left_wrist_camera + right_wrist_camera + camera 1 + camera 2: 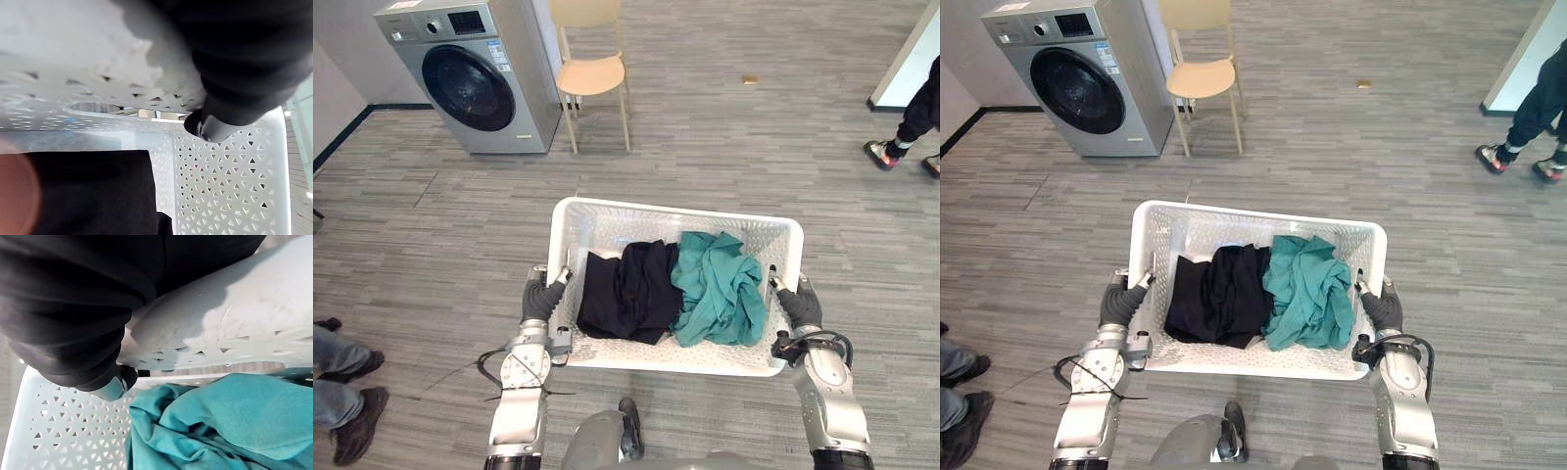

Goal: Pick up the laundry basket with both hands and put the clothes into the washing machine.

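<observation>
Left hand (544, 299), right hand (800, 305) on basket (675, 208)

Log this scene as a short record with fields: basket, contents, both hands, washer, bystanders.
basket: white laundry basket, held at both short sides
contents: black clothes left, teal garment right
left hand: thumb hooked over left rim
right hand: thumb hooked over right rim
washer: washing machine far left, door shut, well apart from the basket
nearby: chair beside washer
bystanders: one person far right, another person near left
</observation>
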